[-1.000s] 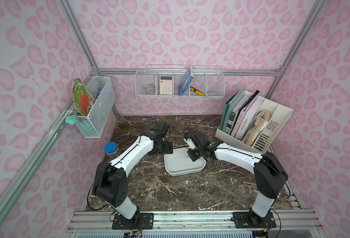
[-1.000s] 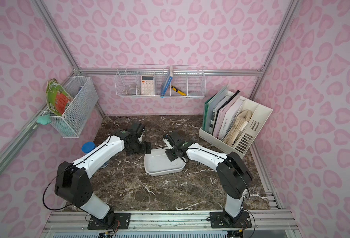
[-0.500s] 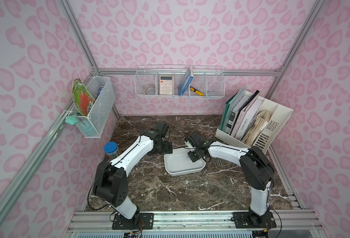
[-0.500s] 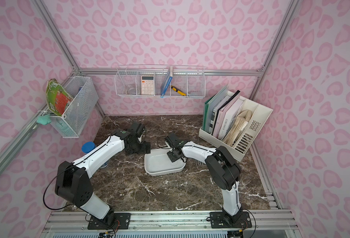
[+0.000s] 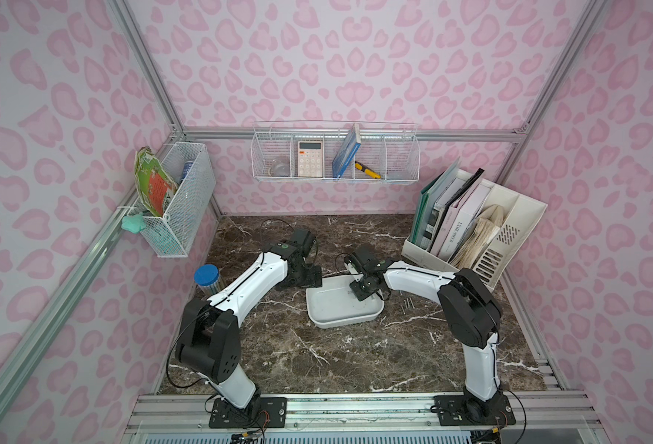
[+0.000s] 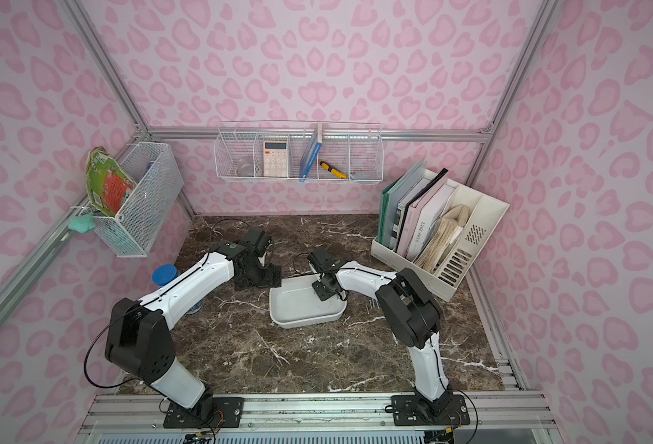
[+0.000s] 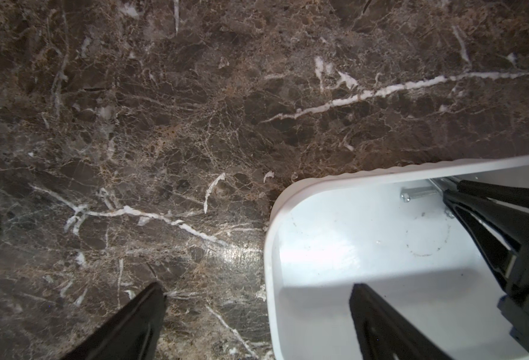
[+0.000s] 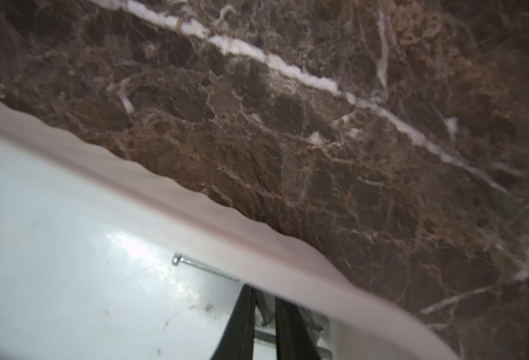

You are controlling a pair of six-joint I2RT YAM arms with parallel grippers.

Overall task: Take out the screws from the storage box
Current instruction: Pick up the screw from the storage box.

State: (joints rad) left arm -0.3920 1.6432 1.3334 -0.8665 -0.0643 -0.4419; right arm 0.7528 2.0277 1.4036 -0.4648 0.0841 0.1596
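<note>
A wire mesh basket [image 5: 179, 200] hangs on the left wall. A blue-lidded jar [image 5: 206, 278] stands on the marble worktop [image 5: 317, 365] beside the left arm, whose left pincer [image 7: 257, 286] is spread wide astride the far left corner of the storage box [image 5: 342, 322], one finger over stone and one over the box floor. Inside, by the far wall, the right pincer [image 8: 264, 304] stands narrow with screws [image 8: 194, 265] between and beside its fingers, the rim half hiding them; a few more lie on the worktop just right of the box, short of the slotted file organiser [image 5: 517, 230].
</note>
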